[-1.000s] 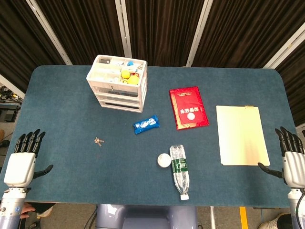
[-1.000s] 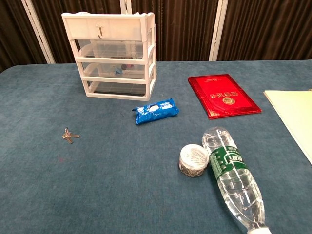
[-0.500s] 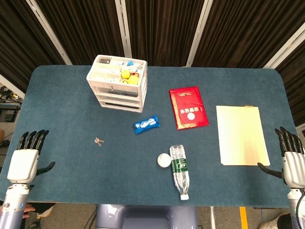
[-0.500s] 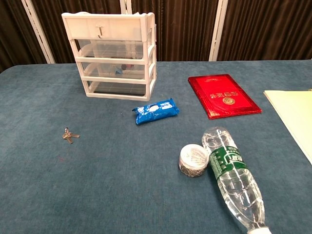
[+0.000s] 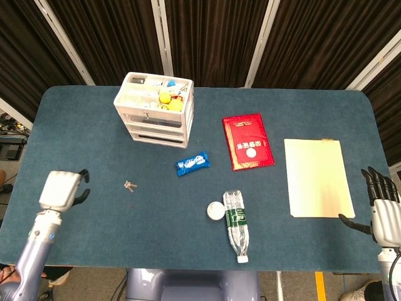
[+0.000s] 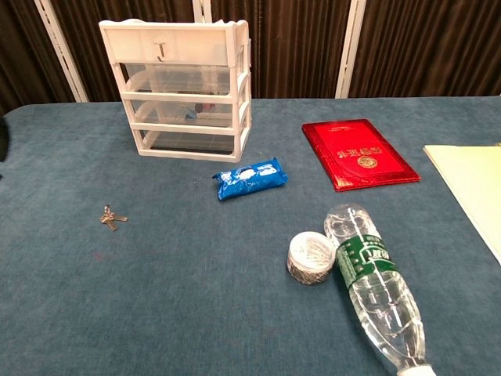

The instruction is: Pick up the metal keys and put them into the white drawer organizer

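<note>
- Nothing of the task is done: the keys [image 5: 129,185] lie loose on the tabletop [image 5: 94,125], not in the white drawer organizer [image 5: 155,108].
- All steps are left, I judge: reach, grasp, carry, drop in.
- The left hand [image 5: 62,189] hovers over the tabletop, holding nothing, fingers curled downward; the keys lie near it on its right, the organizer well beyond them.
- The right hand [image 5: 383,212] hovers at the right edge, fingers spread, empty.
</note>
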Controlling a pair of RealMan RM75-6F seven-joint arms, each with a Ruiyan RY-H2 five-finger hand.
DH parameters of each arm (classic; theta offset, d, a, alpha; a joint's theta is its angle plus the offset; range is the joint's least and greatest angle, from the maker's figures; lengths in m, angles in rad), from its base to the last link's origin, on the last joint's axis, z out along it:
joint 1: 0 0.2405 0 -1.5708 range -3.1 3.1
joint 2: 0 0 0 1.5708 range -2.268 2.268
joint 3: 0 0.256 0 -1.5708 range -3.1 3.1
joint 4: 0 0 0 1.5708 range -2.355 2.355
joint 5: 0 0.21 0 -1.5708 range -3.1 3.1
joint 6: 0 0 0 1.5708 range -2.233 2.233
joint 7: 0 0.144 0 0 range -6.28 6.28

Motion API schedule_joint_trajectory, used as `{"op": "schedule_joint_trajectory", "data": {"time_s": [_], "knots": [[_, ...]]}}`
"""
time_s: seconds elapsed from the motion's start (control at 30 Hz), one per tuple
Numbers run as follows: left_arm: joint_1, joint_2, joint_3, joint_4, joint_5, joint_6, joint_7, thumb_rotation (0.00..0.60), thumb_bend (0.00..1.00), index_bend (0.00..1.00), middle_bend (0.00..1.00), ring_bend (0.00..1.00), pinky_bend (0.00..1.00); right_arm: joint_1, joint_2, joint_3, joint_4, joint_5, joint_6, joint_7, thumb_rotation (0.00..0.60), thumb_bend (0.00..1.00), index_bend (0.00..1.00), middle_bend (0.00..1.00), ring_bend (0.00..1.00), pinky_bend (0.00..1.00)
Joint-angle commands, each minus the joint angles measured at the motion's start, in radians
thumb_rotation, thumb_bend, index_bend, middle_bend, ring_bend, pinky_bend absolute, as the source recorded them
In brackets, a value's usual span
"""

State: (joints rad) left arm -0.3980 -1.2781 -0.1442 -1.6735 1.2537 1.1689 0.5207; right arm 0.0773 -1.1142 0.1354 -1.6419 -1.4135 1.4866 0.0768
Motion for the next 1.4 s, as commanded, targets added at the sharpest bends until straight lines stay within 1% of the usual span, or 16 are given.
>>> {"op": "schedule_joint_trajectory", "data": {"time_s": [0.03, 0.17, 0.27, 0.37, 0.53, 0.7, 0.87, 1.1, 1.4], "knots": [[-0.134, -0.006, -0.005, 0.127, 0.036, -0.167, 0.036, 0.600, 0.28, 0.54, 0.90, 0.82, 0.67, 0.000, 0.000, 0.001, 0.000, 0.002, 0.000, 0.002, 0.600, 0.06, 0.00, 0.00, 0.00, 0.00], [-0.209, -0.033, 0.022, 0.251, 0.138, -0.241, -0.001, 0.600, 0.22, 0.56, 0.91, 0.83, 0.68, -0.003, 0.002, 0.002, 0.002, 0.005, 0.002, 0.009, 0.600, 0.06, 0.00, 0.00, 0.00, 0.00], [-0.255, -0.059, 0.044, 0.344, 0.198, -0.284, -0.047, 0.600, 0.21, 0.57, 0.91, 0.83, 0.68, -0.004, 0.004, 0.002, 0.004, 0.004, 0.004, 0.014, 0.600, 0.06, 0.00, 0.00, 0.00, 0.00], [-0.279, -0.094, 0.047, 0.416, 0.214, -0.298, -0.095, 0.600, 0.21, 0.57, 0.91, 0.83, 0.68, -0.006, 0.005, 0.002, 0.005, 0.005, 0.006, 0.019, 0.600, 0.06, 0.00, 0.00, 0.00, 0.00], [-0.315, -0.143, 0.054, 0.484, 0.221, -0.332, -0.141, 0.600, 0.21, 0.57, 0.91, 0.83, 0.68, -0.007, 0.006, 0.003, 0.005, 0.007, 0.006, 0.021, 0.600, 0.06, 0.00, 0.00, 0.00, 0.00], [-0.334, -0.185, 0.071, 0.527, 0.236, -0.346, -0.167, 0.600, 0.22, 0.56, 0.91, 0.83, 0.68, -0.007, 0.006, 0.004, 0.004, 0.009, 0.005, 0.020, 0.600, 0.06, 0.00, 0.00, 0.00, 0.00], [-0.342, -0.212, 0.087, 0.554, 0.238, -0.358, -0.193, 0.600, 0.30, 0.53, 0.90, 0.82, 0.68, -0.008, 0.005, 0.005, 0.006, 0.009, 0.008, 0.025, 0.600, 0.06, 0.00, 0.00, 0.00, 0.00], [-0.352, -0.218, 0.100, 0.562, 0.232, -0.374, -0.215, 0.600, 0.30, 0.47, 0.89, 0.81, 0.68, -0.009, 0.004, 0.007, 0.007, 0.009, 0.010, 0.027, 0.600, 0.06, 0.00, 0.00, 0.00, 0.00], [-0.363, -0.254, 0.110, 0.574, 0.212, -0.398, -0.212, 0.600, 0.31, 0.47, 0.89, 0.81, 0.68, -0.010, 0.003, 0.009, 0.007, 0.009, 0.014, 0.028, 0.600, 0.06, 0.00, 0.00, 0.00, 0.00]]}}
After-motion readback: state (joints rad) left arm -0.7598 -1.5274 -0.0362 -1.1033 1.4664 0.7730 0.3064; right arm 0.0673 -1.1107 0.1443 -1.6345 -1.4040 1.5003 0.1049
